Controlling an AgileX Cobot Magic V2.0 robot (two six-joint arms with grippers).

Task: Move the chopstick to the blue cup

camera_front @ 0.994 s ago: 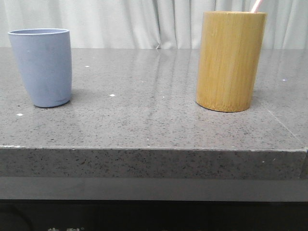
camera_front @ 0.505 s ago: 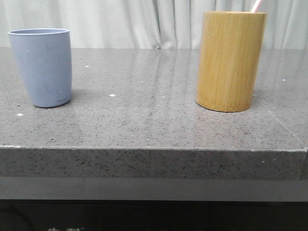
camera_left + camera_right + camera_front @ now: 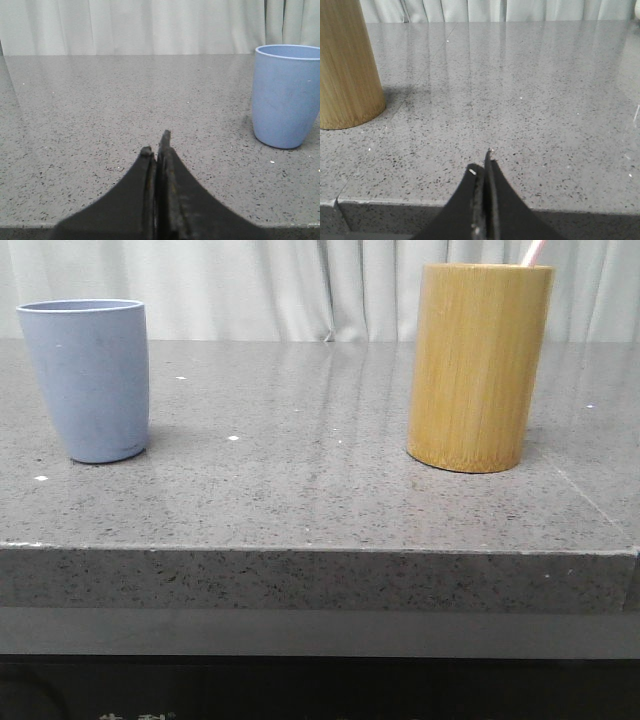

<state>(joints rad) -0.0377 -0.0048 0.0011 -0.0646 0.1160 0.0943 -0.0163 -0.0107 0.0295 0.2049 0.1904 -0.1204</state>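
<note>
The blue cup (image 3: 88, 378) stands upright at the left of the grey stone counter; the left wrist view has this blue cup (image 3: 285, 95) off to one side of my left gripper (image 3: 156, 147), which is shut with nothing between its jaws. A pale pink chopstick (image 3: 533, 252) pokes out of the tall bamboo holder (image 3: 478, 366) on the right. The bamboo holder (image 3: 346, 65) also stands beside and beyond my right gripper (image 3: 481, 164), which is shut and empty near the counter's front edge. Most of the chopstick is hidden inside the holder.
The grey speckled counter (image 3: 300, 470) stretches between the two containers, with its front edge (image 3: 320, 552) close to the camera. Pale curtains (image 3: 280, 285) hang behind the counter.
</note>
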